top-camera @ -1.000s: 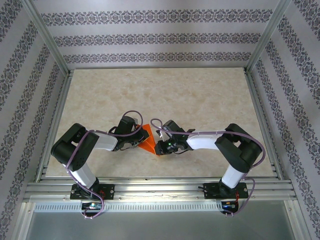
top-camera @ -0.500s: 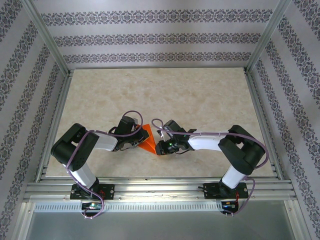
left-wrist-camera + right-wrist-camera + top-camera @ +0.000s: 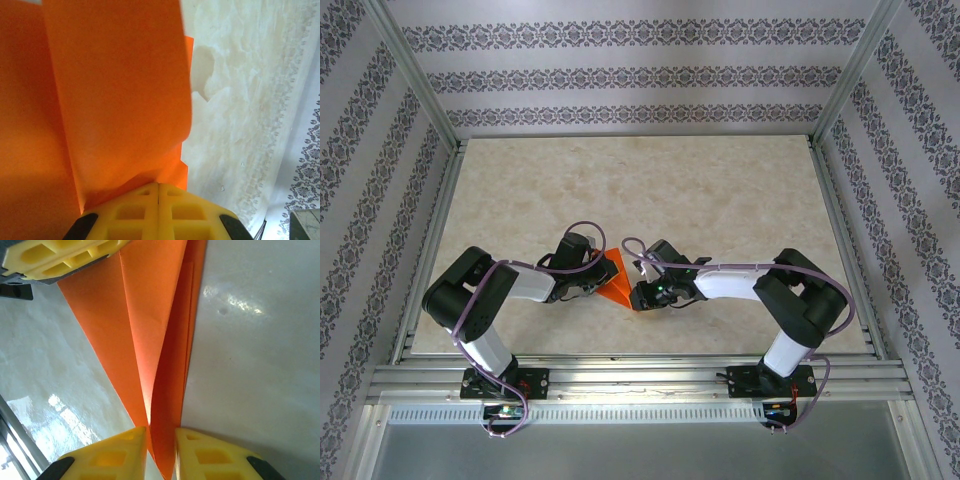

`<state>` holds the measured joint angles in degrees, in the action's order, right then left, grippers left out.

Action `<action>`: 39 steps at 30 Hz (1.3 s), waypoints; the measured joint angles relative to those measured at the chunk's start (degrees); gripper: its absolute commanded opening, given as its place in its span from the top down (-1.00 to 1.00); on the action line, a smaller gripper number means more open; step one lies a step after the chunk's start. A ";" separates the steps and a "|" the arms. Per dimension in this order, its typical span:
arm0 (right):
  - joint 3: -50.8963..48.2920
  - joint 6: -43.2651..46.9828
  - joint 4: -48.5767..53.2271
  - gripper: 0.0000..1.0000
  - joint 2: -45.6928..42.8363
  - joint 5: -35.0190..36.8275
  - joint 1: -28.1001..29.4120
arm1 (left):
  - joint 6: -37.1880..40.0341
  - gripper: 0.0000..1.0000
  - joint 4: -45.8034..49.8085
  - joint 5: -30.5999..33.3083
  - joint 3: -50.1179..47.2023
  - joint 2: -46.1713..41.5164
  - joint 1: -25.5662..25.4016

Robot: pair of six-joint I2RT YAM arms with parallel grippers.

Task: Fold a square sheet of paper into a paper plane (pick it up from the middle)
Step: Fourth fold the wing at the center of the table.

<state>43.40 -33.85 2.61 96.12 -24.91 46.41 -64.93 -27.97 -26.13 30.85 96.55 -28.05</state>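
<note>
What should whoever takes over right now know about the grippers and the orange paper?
Left gripper: shut on the orange paper.
Right gripper: jaws slightly apart with the paper's pointed end between them; grip unclear.
Paper: between the two grippers, over the near middle of the table.
Done: folded into layered, pointed flaps.
Left: probably the last creases, then release.

- Orange paper (image 3: pixel 613 283): thin, bright, plain and unmarked, folded into a narrow pointed wedge. It sits near the front middle of the table (image 3: pixel 720 200).
- Right wrist view, orange paper (image 3: pixel 145 315): several overlapping layers run along lengthwise creases and taper to a point at the near end. One flap stands up off the surface.
- Left wrist view, orange paper (image 3: pixel 115 100): a broad flap rises and curves over flatter layers beneath.
</note>
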 measured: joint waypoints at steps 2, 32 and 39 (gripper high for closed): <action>0.35 0.00 0.42 0.55 0.15 0.00 0.11 | -0.02 0.93 -0.02 -0.02 0.00 0.00 0.00; -2.23 -3.78 -0.28 0.53 -8.13 -0.48 -2.40 | 0.00 0.93 -0.83 -0.20 -0.11 0.26 0.00; 1.01 -5.29 -3.28 0.88 -5.42 -5.40 -1.51 | -0.02 0.94 -0.92 -0.20 -0.13 0.26 0.00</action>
<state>44.40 -39.13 -0.67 90.70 -30.30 44.91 -64.95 -28.88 -26.33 30.72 96.82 -28.05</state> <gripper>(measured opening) 0.070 0.063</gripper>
